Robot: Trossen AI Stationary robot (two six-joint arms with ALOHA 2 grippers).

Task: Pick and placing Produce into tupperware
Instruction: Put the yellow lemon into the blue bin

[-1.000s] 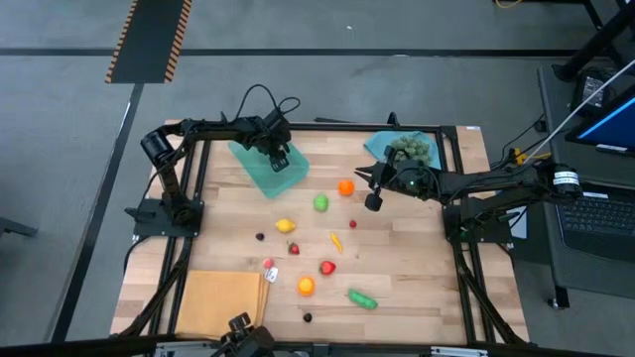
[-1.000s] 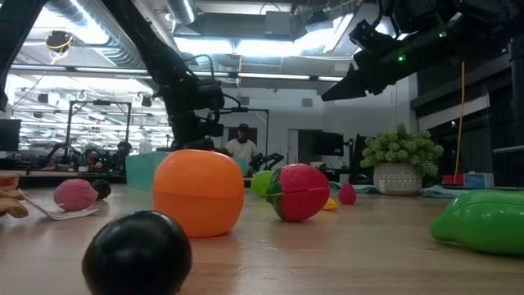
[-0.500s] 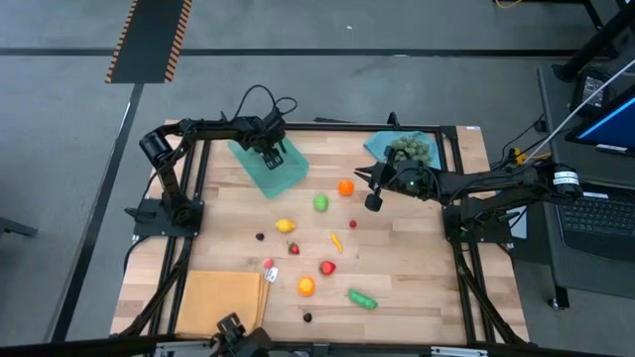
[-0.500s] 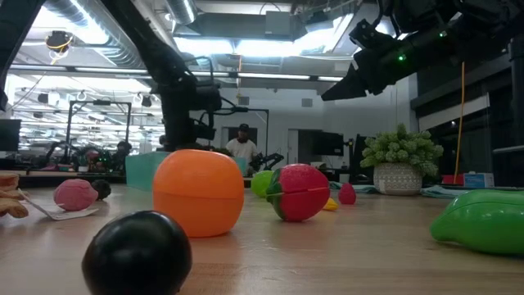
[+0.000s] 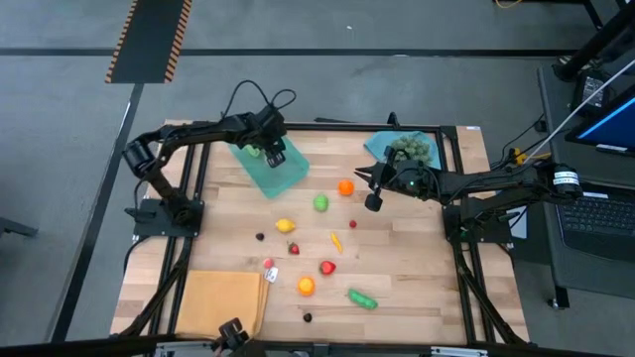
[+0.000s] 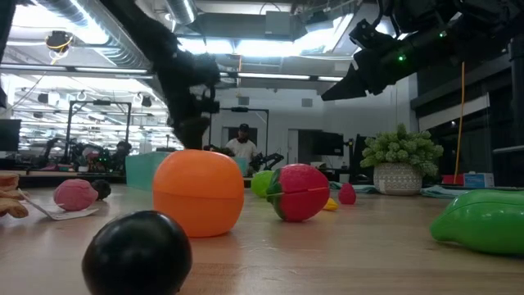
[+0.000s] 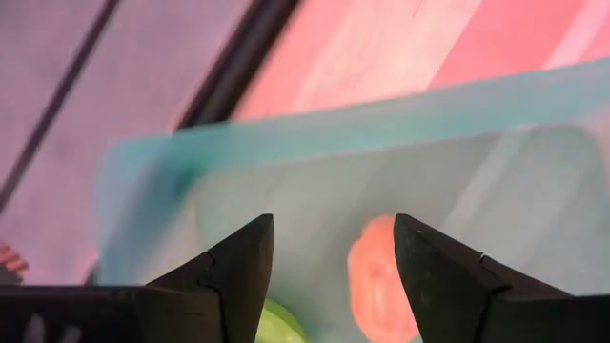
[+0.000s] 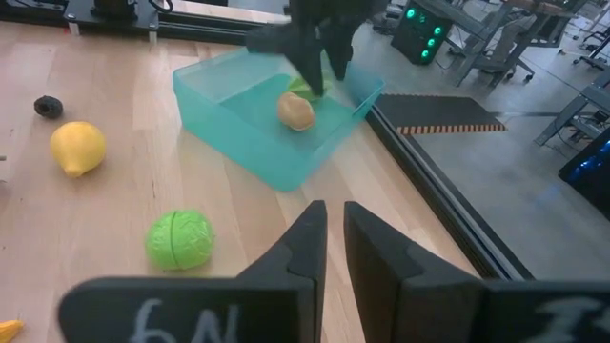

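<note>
Over the tupperware point(image 5: 270, 167), far-left of table: your left gripper point(image 5: 270, 151), fingers apart, nothing held. Inside tray: tan piece point(image 8: 295, 110), green piece point(image 7: 284, 326); the wrist views show these, the high view just the green one. Right of tray, approx. ten produce items left, e.g. lemon point(image 5: 286, 225), green ball point(image 5: 320, 203), orange point(image 5: 345, 186). Further right: right gripper point(image 5: 373, 201), clenched, empty.
</note>
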